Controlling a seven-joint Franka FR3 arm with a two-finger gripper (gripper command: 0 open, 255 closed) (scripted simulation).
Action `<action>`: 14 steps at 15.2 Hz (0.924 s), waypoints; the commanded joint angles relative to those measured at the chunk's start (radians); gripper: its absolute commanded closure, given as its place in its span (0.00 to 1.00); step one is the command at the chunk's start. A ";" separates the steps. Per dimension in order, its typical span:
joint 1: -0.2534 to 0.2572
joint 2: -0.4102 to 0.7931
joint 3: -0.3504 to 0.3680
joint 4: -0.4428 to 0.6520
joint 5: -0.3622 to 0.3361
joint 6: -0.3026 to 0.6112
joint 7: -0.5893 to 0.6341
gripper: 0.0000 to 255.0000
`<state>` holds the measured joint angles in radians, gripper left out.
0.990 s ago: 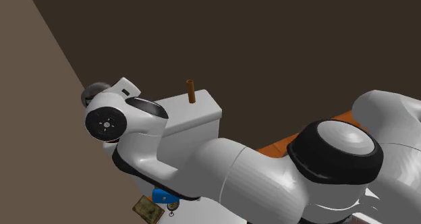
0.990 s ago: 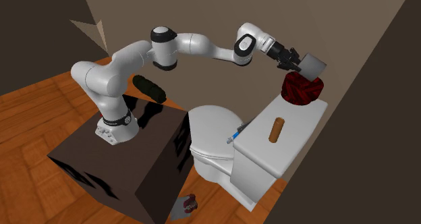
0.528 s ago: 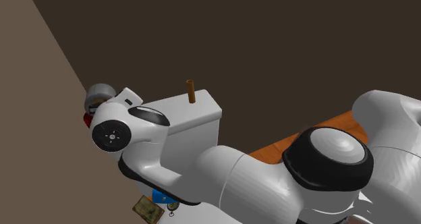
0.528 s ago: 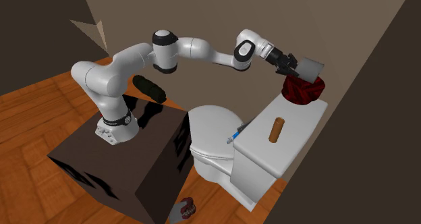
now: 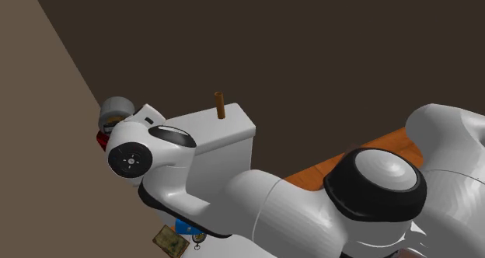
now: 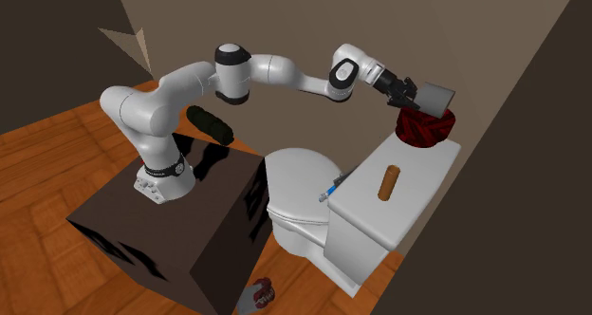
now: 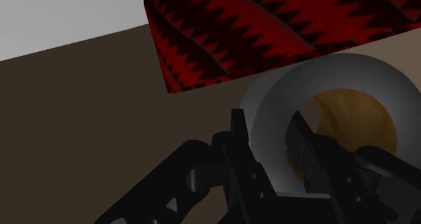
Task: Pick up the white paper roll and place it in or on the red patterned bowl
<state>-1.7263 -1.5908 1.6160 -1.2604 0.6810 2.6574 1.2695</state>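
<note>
**Roll held over the bowl**

The fingers (image 7: 239, 131) are clamping the roll (image 6: 434, 99) by its wall. The roll is showing as a pale grey cylinder with a hollow brown core, and it is hanging right over the red-and-black zigzag bowl (image 6: 424, 128). The bowl is sitting at the tank's (image 6: 372, 215) end by the wall.

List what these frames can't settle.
Bowl inside: in the second exterior view the roll and end effector cover it; the wrist view's edge cuts it off.
Roll-to-bowl contact: touching or apart, cannot tell.
Bowl, shoulder view: arm hides all but a red sliver.
Floor clutter, second exterior view: too small to identify.
</note>
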 commanded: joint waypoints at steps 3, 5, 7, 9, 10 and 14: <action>-0.005 -0.002 0.002 0.004 -0.001 -0.005 0.001 0.00; -0.005 -0.002 0.002 0.005 -0.001 -0.006 0.001 0.00; 0.000 -0.002 0.004 -0.004 0.000 -0.002 0.000 0.00; 0.084 0.013 0.002 -0.096 0.008 0.001 -0.020 0.00; 0.124 0.019 0.000 -0.138 0.010 0.000 -0.027 0.00; 0.154 0.024 -0.003 -0.169 0.012 -0.002 -0.033 0.00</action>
<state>-1.5818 -1.5685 1.6124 -1.4150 0.6909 2.6522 1.2409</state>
